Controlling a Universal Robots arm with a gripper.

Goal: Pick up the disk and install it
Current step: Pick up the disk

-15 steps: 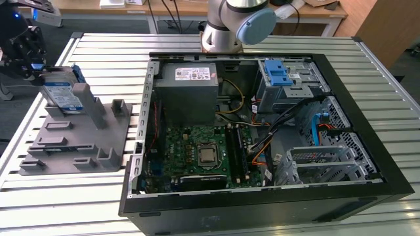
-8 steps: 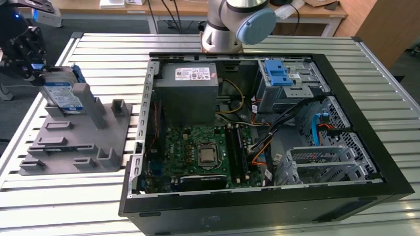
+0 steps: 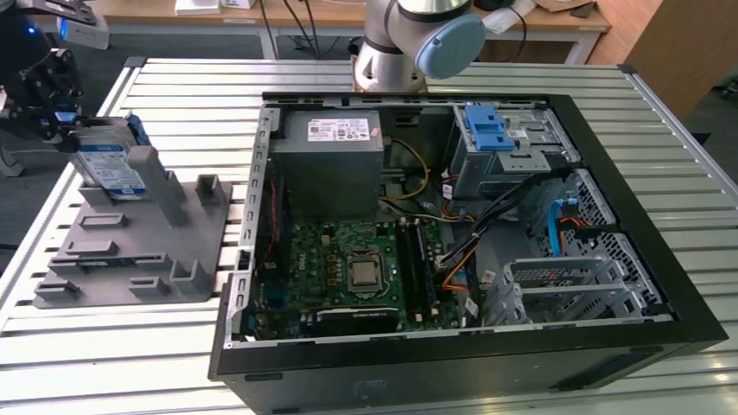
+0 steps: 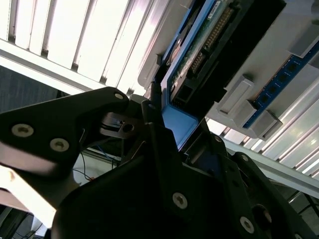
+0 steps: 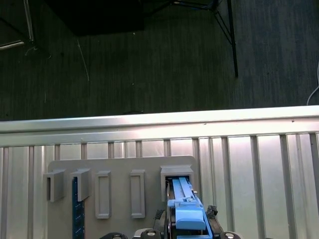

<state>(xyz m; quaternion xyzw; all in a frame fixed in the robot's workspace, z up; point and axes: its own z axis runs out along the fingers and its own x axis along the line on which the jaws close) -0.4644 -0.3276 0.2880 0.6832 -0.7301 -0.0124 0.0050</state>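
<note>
The disk point(image 3: 106, 164), silver with a white-and-blue label and blue side rails, stands on edge in a slot of the grey holder block point(image 3: 127, 251) at the exterior view's left. My gripper point(image 3: 72, 125) is at its upper end, shut on it. In the second wrist view a dark finger point(image 4: 153, 117) presses against the disk's blue rail point(image 4: 180, 125), and the disk's underside with its connector point(image 4: 209, 45) runs away from the gripper. In the first wrist view the blue rail point(image 5: 185, 211) sits between the gripper parts, over the holder's slot point(image 5: 175, 174).
An open black computer case point(image 3: 645, 285) lies on the slatted metal table point(image 3: 173, 78), with a drive cage and blue latch point(image 3: 490, 134) at its far right corner. The arm's base point(image 3: 403, 43) stands behind it. A blue memory stick point(image 5: 75, 209) sits in another holder slot.
</note>
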